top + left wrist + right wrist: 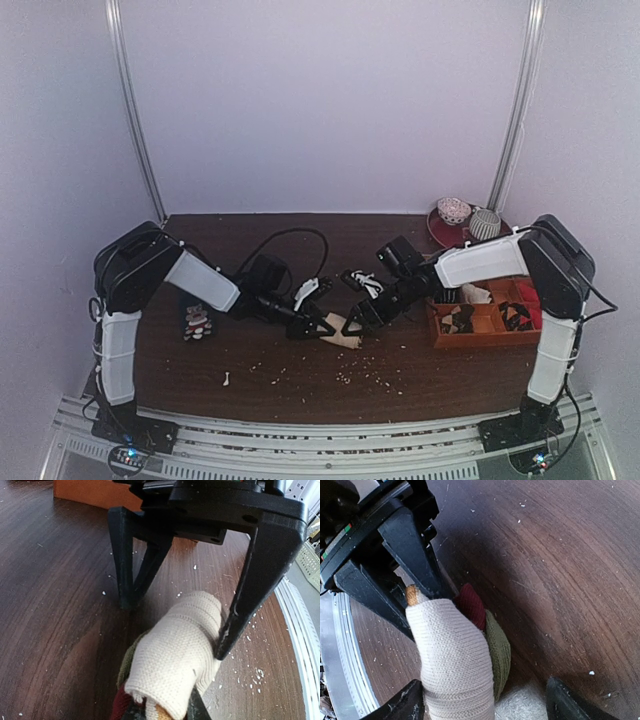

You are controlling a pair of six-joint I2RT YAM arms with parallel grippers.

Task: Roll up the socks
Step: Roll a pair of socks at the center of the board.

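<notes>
The left gripper (pixel 420 610) clamps 1 end of the socks (pixel 175 650), the roll pointing ahead into the wide-open right gripper (pixel 175 627).

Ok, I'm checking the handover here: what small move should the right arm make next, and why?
Probably draw the right gripper back off the socks. Its fingers stand wide open on either side of the cream roll, one touching it, while the left gripper is shut on the roll's other end, so the bundle looks secured.
</notes>
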